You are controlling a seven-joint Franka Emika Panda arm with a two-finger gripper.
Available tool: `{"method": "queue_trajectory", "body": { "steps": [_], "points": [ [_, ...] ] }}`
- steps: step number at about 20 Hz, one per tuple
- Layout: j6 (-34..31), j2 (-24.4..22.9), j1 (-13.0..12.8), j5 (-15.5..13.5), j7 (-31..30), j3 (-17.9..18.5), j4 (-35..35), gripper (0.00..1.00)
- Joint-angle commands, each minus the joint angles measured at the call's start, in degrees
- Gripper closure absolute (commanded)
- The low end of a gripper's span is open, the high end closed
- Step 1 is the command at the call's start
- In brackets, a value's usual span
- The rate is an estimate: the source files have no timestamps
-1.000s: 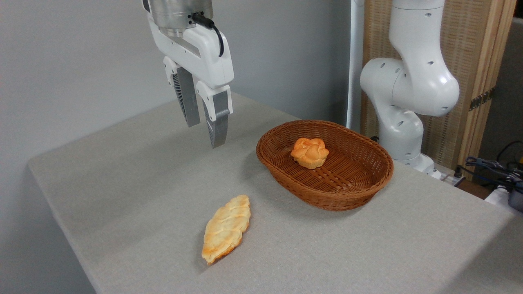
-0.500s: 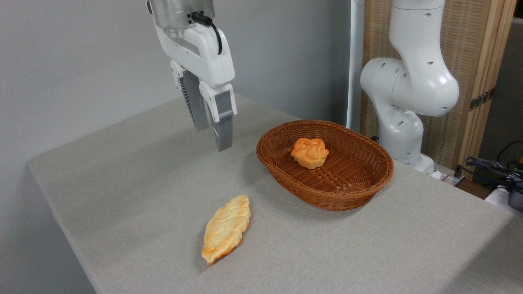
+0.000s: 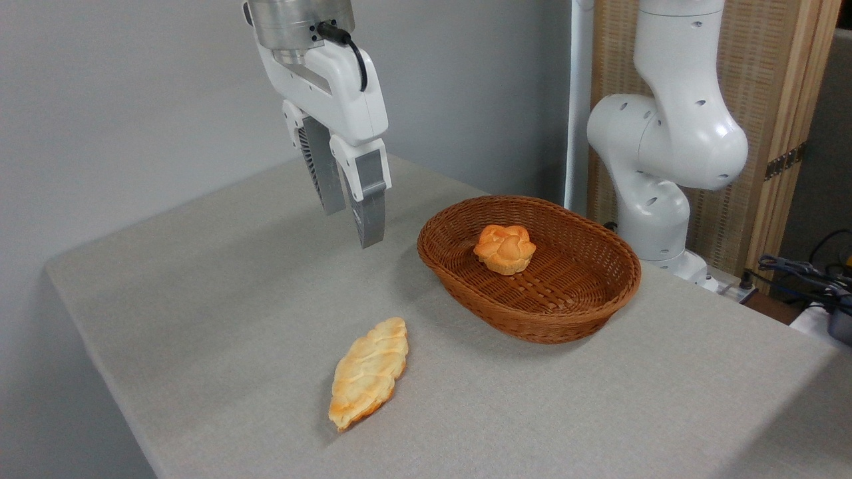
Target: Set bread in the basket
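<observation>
The bread (image 3: 504,249), a small round orange-golden bun with a lobed top, lies inside the oval brown wicker basket (image 3: 532,322), toward its back left. My gripper (image 3: 351,228) hangs in the air to the left of the basket, above the table and well apart from the bun. Its fingers point down, open, with nothing between them.
A longer, paler braided loaf (image 3: 369,372) lies on the grey tablecloth (image 3: 200,299) near the front. The arm's white base (image 3: 659,166) stands behind the basket at the right. Cables (image 3: 805,273) lie off the table's right edge.
The gripper has shifted right, toward the basket, and slightly down. The bun, basket and loaf have not moved.
</observation>
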Motion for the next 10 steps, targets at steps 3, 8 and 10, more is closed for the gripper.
{"method": "queue_trajectory", "body": {
  "steps": [3, 8, 10],
  "points": [
    [-0.8, 0.2, -0.5, -0.3, -6.6, 0.6, 1.1, 0.0],
    [0.4, 0.3, -0.5, 0.5, -7.6, 0.5, 1.1, 0.0],
    [0.5, 0.3, -0.5, 0.5, -7.6, 0.5, 1.1, 0.0]
  ]
}}
